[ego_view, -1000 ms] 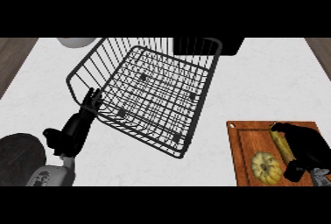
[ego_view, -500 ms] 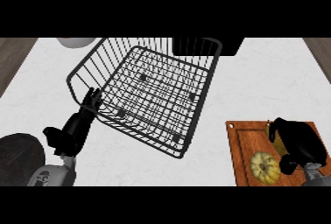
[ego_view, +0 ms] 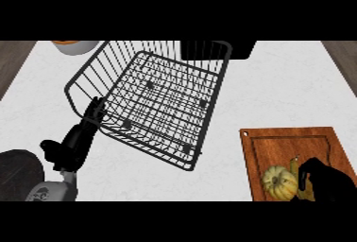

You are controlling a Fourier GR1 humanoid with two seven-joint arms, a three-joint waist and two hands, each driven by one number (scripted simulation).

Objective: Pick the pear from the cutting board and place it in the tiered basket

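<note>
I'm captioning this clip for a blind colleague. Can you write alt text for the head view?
The robot's right hand curls over a pear on a wooden cutting board at the lower right, beside a small squash. A black wire basket sits mid-counter, with the left hand resting open by its left edge.

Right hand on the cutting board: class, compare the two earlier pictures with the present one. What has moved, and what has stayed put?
The right hand has slid toward the view's lower edge along the cutting board, now lying beside the yellow-green fruit, its fingers curling at a green piece next to it. Nothing is lifted yet. The left hand, the tiered basket and the fruit stayed as they were.
</note>
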